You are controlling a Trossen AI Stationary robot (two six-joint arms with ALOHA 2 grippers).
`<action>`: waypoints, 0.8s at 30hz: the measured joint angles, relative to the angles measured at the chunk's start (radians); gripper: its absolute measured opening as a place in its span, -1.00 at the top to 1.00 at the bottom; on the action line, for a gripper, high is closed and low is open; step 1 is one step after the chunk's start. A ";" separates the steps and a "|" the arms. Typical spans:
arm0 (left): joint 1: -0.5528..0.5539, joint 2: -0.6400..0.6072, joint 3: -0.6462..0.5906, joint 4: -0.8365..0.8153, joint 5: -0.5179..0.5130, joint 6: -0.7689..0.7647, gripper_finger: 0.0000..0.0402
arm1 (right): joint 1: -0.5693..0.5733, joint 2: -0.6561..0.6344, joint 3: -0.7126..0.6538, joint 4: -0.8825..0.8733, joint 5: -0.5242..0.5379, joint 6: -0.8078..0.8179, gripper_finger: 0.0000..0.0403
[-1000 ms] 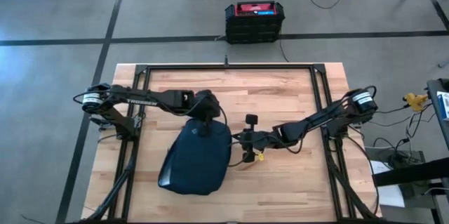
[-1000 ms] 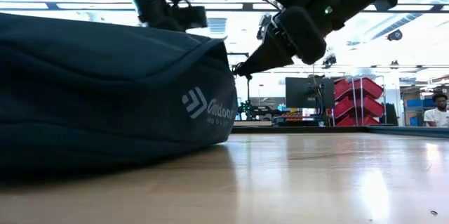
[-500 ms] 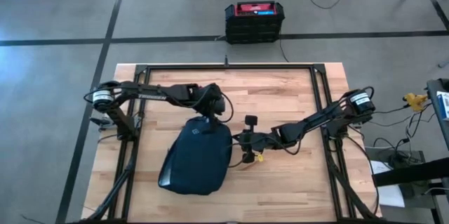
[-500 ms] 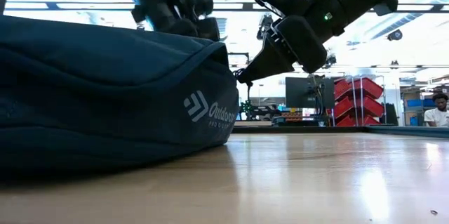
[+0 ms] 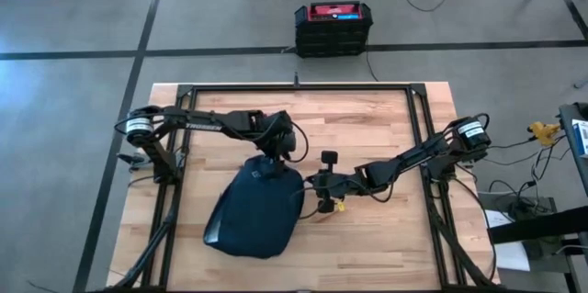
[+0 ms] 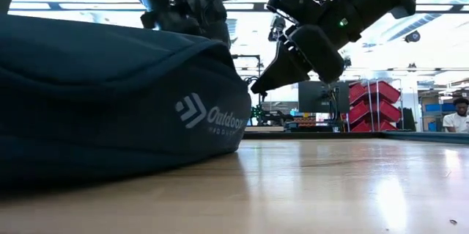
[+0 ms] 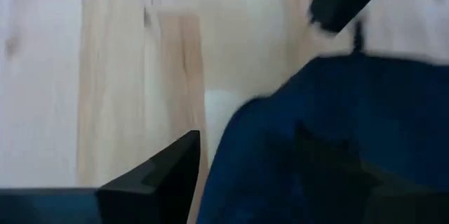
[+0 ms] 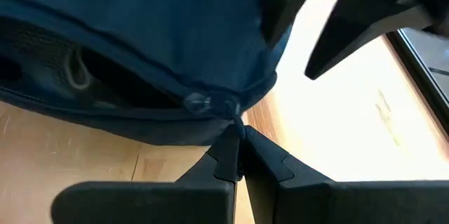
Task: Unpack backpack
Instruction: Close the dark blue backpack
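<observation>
A grey workshop floor with dark tape lines surrounds the light wooden table (image 5: 367, 137), and on its near-left part lies the backpack (image 5: 253, 212), a dark navy soft bag resting flat, with its white logo (image 6: 189, 109) facing the low camera. The left gripper (image 5: 276, 153) hovers at the bag's far end, just over the top edge; its wrist view shows one dark finger beside the navy fabric, but whether its jaws are wide or closed I cannot tell. The right gripper (image 8: 235, 143) reaches in from the bag's right side, jaws pinched together at a small metal zipper pull (image 8: 196, 102) on the seam, seemingly gripping the pull or its tab. The step appears to be opening the zip. To do it well, the right arm should likely draw along the seam line, not away from it, while the left pins the fabric so the bag does not slide.
</observation>
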 joint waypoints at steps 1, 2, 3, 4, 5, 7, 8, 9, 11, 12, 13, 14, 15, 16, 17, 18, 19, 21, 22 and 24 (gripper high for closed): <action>0.000 -0.004 0.011 -0.002 0.019 -0.004 -0.01 | -0.001 0.000 0.000 -0.002 0.000 0.004 1.00; 0.001 -0.005 0.019 0.000 0.050 -0.009 0.00 | -0.003 0.000 0.000 -0.007 0.000 0.007 1.00; 0.001 -0.005 0.022 0.005 0.084 -0.018 0.02 | -0.004 0.000 0.000 -0.010 0.000 0.008 1.00; 0.000 -0.005 0.021 0.009 0.115 -0.029 0.03 | -0.004 0.000 0.000 -0.010 0.000 0.008 1.00; 0.000 -0.003 0.018 0.017 0.131 -0.037 0.04 | -0.004 0.000 0.000 -0.011 0.000 0.012 1.00; -0.002 0.008 0.016 0.032 0.123 -0.050 0.04 | -0.004 0.000 0.000 -0.015 0.000 0.019 1.00; -0.002 0.012 0.012 0.029 0.097 -0.053 0.04 | -0.004 0.000 0.000 -0.016 0.000 0.019 1.00; -0.001 0.021 0.009 0.027 0.068 -0.053 0.03 | -0.004 0.000 0.000 -0.016 0.000 0.019 1.00; 0.001 0.046 0.009 0.032 0.028 -0.054 -0.01 | -0.004 0.000 0.000 -0.015 0.000 0.019 1.00; 0.001 0.059 0.008 0.032 0.025 -0.053 -0.03 | -0.004 0.000 0.000 -0.019 0.000 0.019 1.00; 0.001 0.072 0.008 0.037 0.024 -0.053 -0.05 | -0.004 0.000 0.000 -0.021 0.000 0.019 1.00; 0.000 0.082 0.008 0.040 0.024 -0.053 -0.08 | -0.004 0.000 0.000 -0.021 0.000 0.019 1.00; 0.000 0.095 0.009 0.042 0.024 -0.052 -0.11 | -0.004 0.000 0.000 -0.022 0.000 0.019 1.00; 0.000 0.106 0.012 0.046 0.024 -0.048 -0.14 | -0.004 0.000 0.000 -0.023 0.000 0.019 1.00; 0.000 0.113 0.014 0.048 0.024 -0.042 -0.16 | -0.004 0.000 0.000 -0.023 0.000 0.019 1.00; 0.000 0.119 0.014 0.047 0.024 -0.042 -0.18 | -0.004 0.000 0.000 -0.024 0.000 0.019 1.00; 0.001 0.124 0.014 0.047 0.024 -0.041 -0.18 | -0.004 0.000 0.000 -0.023 0.000 0.019 1.00; 0.000 0.125 0.014 0.049 0.020 -0.040 -0.12 | -0.004 0.000 0.000 -0.023 0.000 0.018 1.00; 0.000 0.125 0.014 0.049 0.020 -0.039 -0.04 | -0.004 0.000 0.000 -0.024 0.000 0.018 1.00; -0.001 0.123 0.014 0.044 0.020 -0.033 0.22 | -0.004 0.000 0.000 -0.024 0.000 0.018 1.00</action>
